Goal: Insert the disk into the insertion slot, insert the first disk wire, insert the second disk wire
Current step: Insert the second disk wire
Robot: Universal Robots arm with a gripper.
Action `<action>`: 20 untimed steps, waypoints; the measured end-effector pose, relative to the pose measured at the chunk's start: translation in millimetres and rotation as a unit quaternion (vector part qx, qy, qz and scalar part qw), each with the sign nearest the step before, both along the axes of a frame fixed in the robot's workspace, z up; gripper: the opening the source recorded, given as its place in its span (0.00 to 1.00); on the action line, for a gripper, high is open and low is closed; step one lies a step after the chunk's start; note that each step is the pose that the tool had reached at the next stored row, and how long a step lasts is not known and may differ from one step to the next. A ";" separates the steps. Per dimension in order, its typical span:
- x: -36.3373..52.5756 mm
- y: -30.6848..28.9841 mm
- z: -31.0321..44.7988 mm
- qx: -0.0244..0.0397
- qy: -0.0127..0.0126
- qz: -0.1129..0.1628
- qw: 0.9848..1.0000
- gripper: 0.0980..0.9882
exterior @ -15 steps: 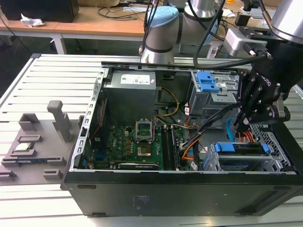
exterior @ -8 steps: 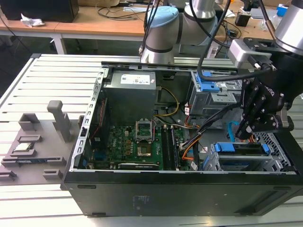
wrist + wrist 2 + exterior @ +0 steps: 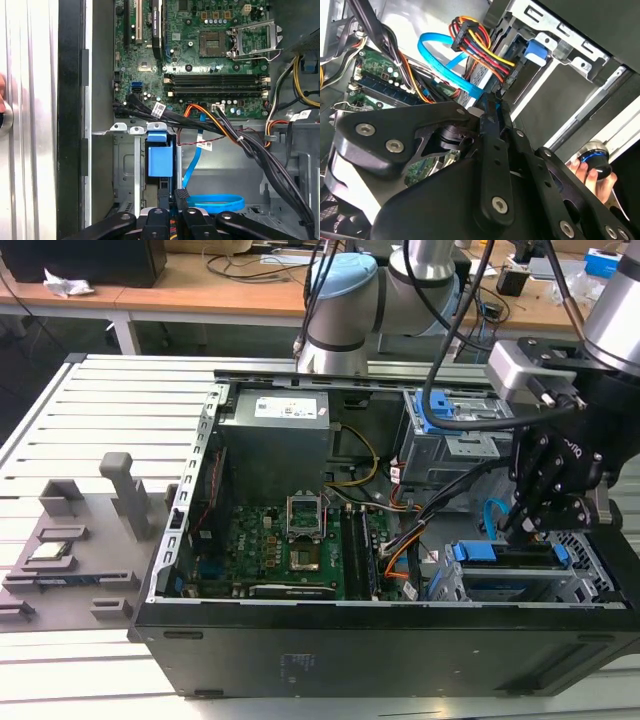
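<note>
The disk (image 3: 503, 553), edged by its blue carrier, sits inside the silver insertion slot (image 3: 590, 570) at the case's front, on the exterior view's right. In the first wrist view the blue carrier end (image 3: 160, 156) shows in the bay (image 3: 125, 170). My black gripper (image 3: 528, 522) hangs just above the disk's rear edge. Its fingers (image 3: 492, 107) are pressed together on the end of a thin blue disk wire (image 3: 445, 62), which also appears as a blue strip (image 3: 191, 165) in the first wrist view. A black plug with red, yellow and orange wires (image 3: 467, 30) hangs beside it.
The open computer case holds a green motherboard (image 3: 290, 545), a grey power supply (image 3: 275, 435) and an upper cage with a blue tab (image 3: 440, 410). Black cable bundles (image 3: 260, 155) cross near the bay. A person's hand (image 3: 592, 172) rests outside the case wall.
</note>
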State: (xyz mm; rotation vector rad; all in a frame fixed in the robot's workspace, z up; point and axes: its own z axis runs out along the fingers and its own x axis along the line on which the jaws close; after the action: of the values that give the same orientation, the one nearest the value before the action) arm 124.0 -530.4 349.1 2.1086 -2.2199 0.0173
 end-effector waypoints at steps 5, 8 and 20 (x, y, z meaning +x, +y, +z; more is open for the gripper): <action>2.4 -1.3 -3.3 0.000 0.000 0.000 1.000 0.07; 3.4 -1.6 -4.7 0.000 0.000 0.000 1.000 0.07; 3.6 -5.4 -5.8 0.008 0.000 0.003 1.000 0.07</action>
State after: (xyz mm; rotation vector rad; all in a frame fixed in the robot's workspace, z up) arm 127.5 -535.8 343.4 2.1240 -2.2204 0.0005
